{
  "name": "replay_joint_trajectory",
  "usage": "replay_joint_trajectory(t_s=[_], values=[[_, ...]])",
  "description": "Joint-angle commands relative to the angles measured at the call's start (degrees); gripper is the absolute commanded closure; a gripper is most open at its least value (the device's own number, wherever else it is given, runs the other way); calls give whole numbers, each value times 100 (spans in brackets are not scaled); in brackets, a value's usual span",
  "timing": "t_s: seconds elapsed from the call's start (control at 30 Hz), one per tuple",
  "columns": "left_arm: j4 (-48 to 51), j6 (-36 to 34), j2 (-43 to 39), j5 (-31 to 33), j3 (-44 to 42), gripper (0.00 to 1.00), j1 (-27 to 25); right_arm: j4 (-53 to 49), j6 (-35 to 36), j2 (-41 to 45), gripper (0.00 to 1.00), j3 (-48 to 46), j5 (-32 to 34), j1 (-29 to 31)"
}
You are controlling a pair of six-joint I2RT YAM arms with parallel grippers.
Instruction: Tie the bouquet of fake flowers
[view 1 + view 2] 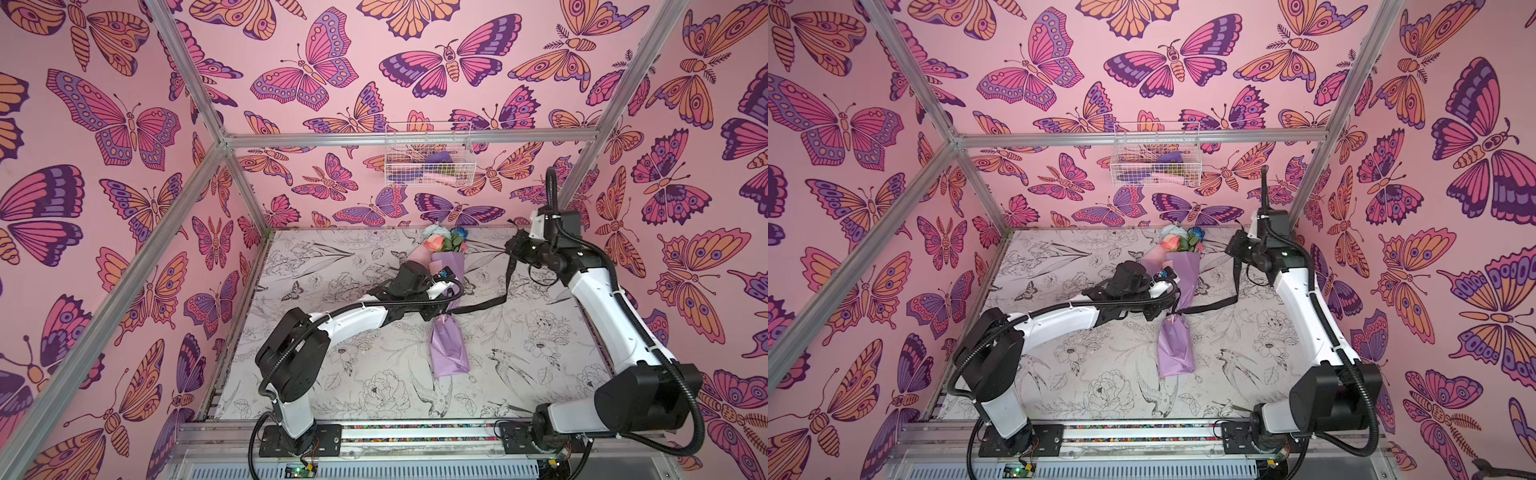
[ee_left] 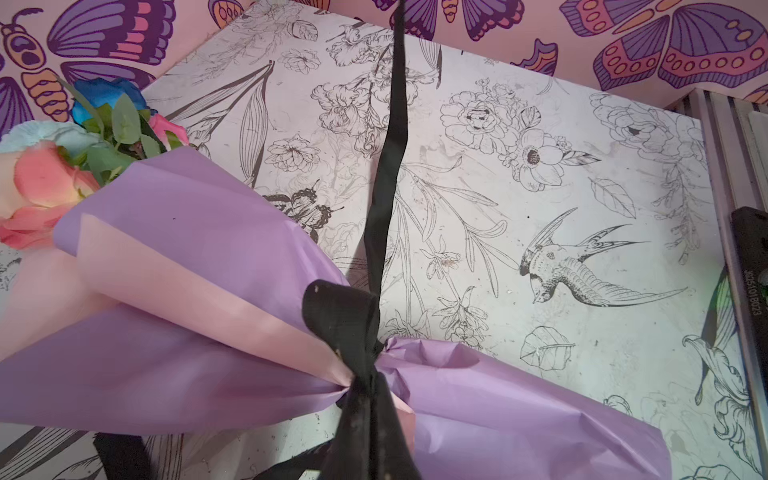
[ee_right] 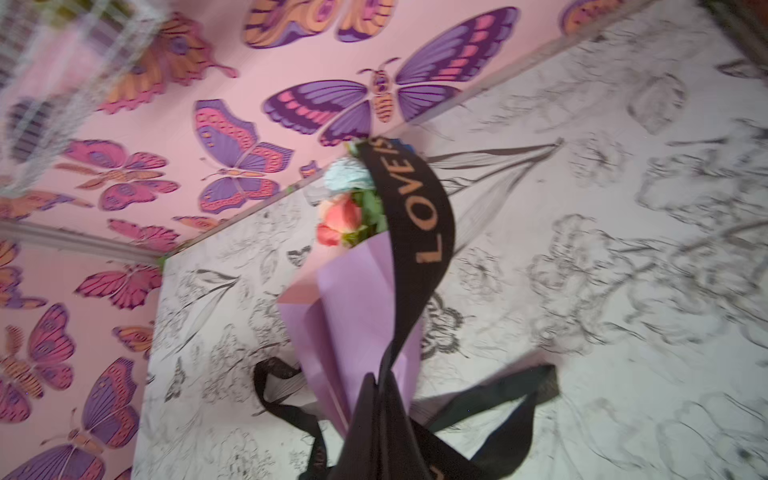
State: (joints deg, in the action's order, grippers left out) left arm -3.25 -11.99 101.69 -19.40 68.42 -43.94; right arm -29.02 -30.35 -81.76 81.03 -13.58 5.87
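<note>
The bouquet of fake flowers (image 1: 451, 347) (image 1: 1177, 351) is laid flat near the middle of the table (image 1: 365, 374), with its blooms turned toward the back wall and its lilac paper tail pointed toward the robot's bases. A peach rose (image 2: 39, 183), a pale blue bloom and a deep blue bloom are seen above the paper's open mouth in the left wrist view. The wrap is pinched at its waist by a black ribbon (image 1: 482, 305) (image 1: 1214, 305) (image 2: 384, 166), and a small loop of it is stood up at the knot. The left tool (image 1: 434, 309) (image 1: 1154, 311) is held low, just beside that waist, its jaws brought together on a short length of the black ribbon. The right tool (image 1: 512, 249) (image 1: 1233, 249) is raised above the table near the back right corner, and its jaws are clamped on the ribbon's other strand, which is hung down from it and run across to the waist. Gold lettering is shown on that strand (image 3: 419, 208) in the blurred right wrist view. A wire basket (image 1: 428, 156) is mounted on the back wall.
</note>
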Motion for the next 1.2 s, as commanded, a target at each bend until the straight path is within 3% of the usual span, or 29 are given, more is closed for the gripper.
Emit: replay_joint_trajectory(t_s=[0.0, 0.4, 0.73, 1.17], values=[[-337, -101, -191, -284, -170, 100, -38, 558, -208, 18, 100, 268, -630, 406], [-954, -1001, -345, 182, -708, 100, -340, 464, -269, -929, 100, 1845, -555, 1821], [-1005, -1139, -189, 364, -681, 100, -396, -793, 350, -2198, 100, 3998, -204, 3088], [-987, -1381, 13, 840, -638, 100, -560, -1537, 622, -2683, 100, 4411, -340, 4125]])
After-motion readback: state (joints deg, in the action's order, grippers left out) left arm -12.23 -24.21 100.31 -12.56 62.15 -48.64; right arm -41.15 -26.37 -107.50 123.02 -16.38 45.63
